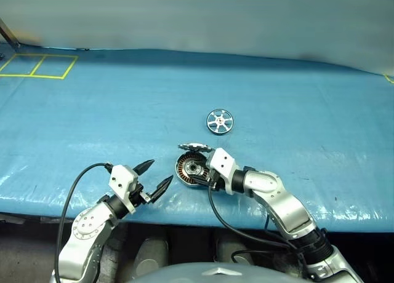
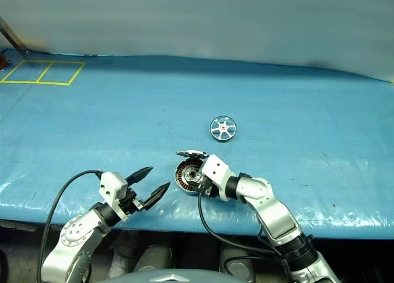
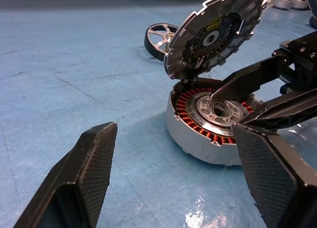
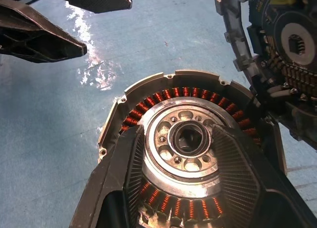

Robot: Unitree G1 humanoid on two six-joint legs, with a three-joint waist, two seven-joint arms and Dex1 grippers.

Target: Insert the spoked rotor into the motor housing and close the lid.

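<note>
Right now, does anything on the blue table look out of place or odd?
Nothing looks damaged or spilled. The spoked rotor lies apart from the motor housing, whose lid stands open, as expected before insertion.

Surface (image 1: 123, 111): covered edge to edge in a blue plastic sheet, creased, with a glossy wet-looking sheen along its near edge; yellow tape (image 1: 38, 66) marks two adjoining rectangles at the far left corner; a second short piece of yellow tape (image 1: 389, 79) sits at the far right edge; a pale grey wall (image 1: 197, 15) rises behind the far side; a dark slanted bar (image 1: 7, 34) stands at the far left, beside the taped rectangles.
</note>
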